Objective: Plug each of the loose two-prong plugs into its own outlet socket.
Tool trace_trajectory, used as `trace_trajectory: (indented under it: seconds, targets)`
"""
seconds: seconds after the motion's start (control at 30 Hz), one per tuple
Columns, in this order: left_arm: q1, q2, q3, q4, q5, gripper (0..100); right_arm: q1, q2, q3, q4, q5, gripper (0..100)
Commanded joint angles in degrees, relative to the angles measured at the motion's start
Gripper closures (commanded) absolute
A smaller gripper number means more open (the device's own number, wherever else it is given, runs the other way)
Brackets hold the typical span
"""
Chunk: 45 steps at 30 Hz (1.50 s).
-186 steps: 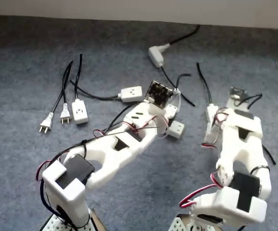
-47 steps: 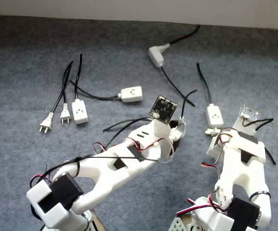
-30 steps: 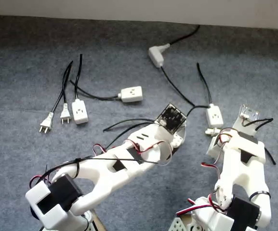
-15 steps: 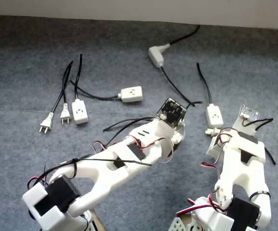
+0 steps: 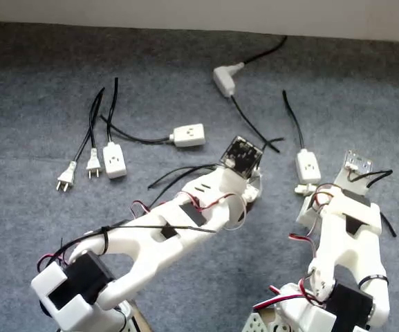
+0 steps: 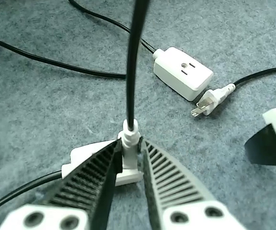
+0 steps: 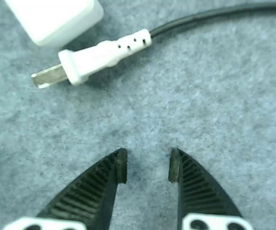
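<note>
My left gripper [image 6: 128,148] is shut on a white two-prong plug [image 6: 129,143] that stands upright on a white outlet socket [image 6: 82,160] lying on the carpet. Its prongs are hidden, and its black cord [image 6: 135,52] rises straight up. Beyond lie a second socket [image 6: 183,73] and a loose plug [image 6: 213,99]. My right gripper [image 7: 147,165] hangs open just above the carpet, a short way from that loose plug [image 7: 97,53], which lies flat beside the socket's corner [image 7: 54,17]. From above, the left arm's wrist [image 5: 244,158] is left of this socket [image 5: 308,167].
On the grey carpet, two more sockets [image 5: 189,135] [image 5: 114,160] and two loose plugs [image 5: 66,176] [image 5: 93,164] lie at the left with their black cords. A white socket with a plug already in it sits at the back. Bare carpet lies between the two arms.
The left arm's wrist has shifted slightly left and back, and the black cord it holds has swung with it. The right arm, drawn back earlier, has kept still.
</note>
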Motion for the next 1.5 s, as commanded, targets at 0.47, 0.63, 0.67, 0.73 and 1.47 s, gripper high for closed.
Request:
trace_trajectory:
  seconds: [0.47,0.63,0.67,0.73,1.47]
  targets:
    - [-6.0,5.9,-3.2,1.9,0.4,99,0.0,0.4,0.1,-1.3,-0.4,83.3]
    - [-8.5,6.3,-3.2,1.9,0.4,99,0.0,0.4,0.1,-1.3,-0.4,83.3]
    - [-8.7,6.3,-3.1,1.9,0.4,99,0.0,0.4,0.1,-1.3,-0.4,83.3]
    - [-9.2,6.4,-3.1,1.9,0.4,99,0.0,0.4,0.1,-1.3,-0.4,83.3]
    - [-8.7,6.5,-8.0,13.0,-6.5,99,0.0,0.4,0.2,-1.3,-0.3,83.3]
